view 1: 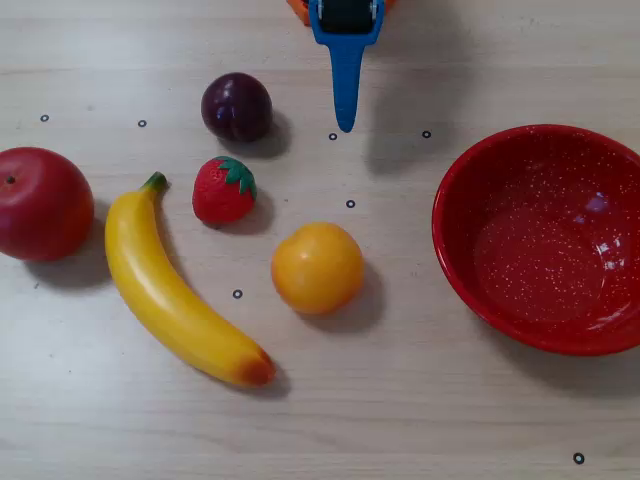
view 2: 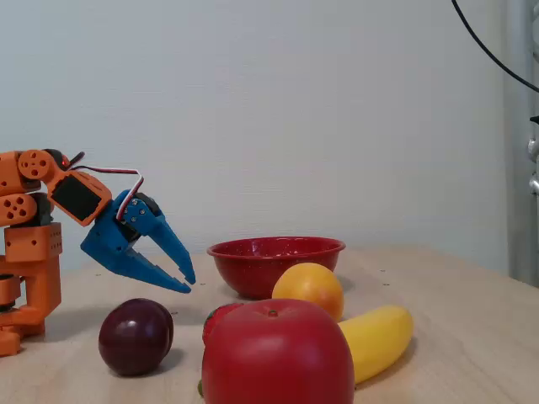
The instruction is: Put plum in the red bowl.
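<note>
The plum (view 1: 237, 106) is a small glossy dark purple fruit lying on the wooden table near its far edge in the overhead view. In the fixed view the plum (view 2: 135, 337) sits below and slightly left of the fingertips. My blue gripper (view 1: 346, 125) points down into the overhead view from the top edge, to the right of the plum and apart from it. In the fixed view the gripper (view 2: 190, 284) hangs above the table, its tips nearly touching with nothing between them. The red bowl (view 1: 470, 190), speckled white and empty, stands at the right; in the fixed view the red bowl (view 2: 253, 269) sits behind the fruit.
A strawberry (view 1: 222, 190) lies just in front of the plum. An orange (view 1: 318, 267) sits between the fruit and the bowl. A banana (view 1: 170, 290) and a red apple (view 1: 40, 203) lie at the left. The orange arm base (view 2: 29, 252) stands at the fixed view's left.
</note>
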